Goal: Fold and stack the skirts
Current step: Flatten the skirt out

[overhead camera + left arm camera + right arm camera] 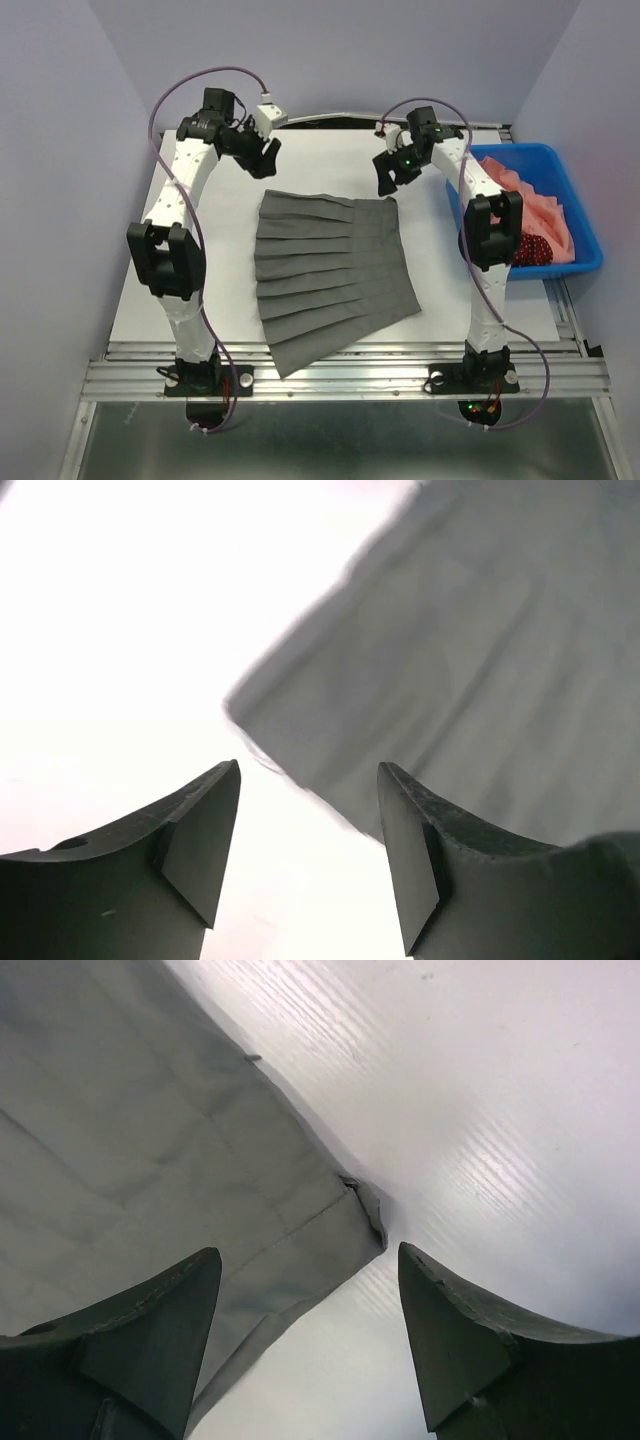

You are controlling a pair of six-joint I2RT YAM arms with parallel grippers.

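From above, the grey skirt (pixel 335 275) lies flat on the surface (pixel 230 300), with the left hand (pixel 266 155) at its 11 o'clock corner and the right hand (pixel 388 178) at 1 o'clock. Left wrist: hand spread, corner ahead (blurred). Right wrist: hand spread over the other corner.

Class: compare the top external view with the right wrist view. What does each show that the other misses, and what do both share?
Only the top view: the whole grey skirt spread flat, the left tool, and a blue bin holding pink cloth and a red dotted skirt. Only the right wrist view: close detail of one skirt corner, its edge slightly curled, framed by the open right tool. Both: the grey skirt, the white table and the right tool.
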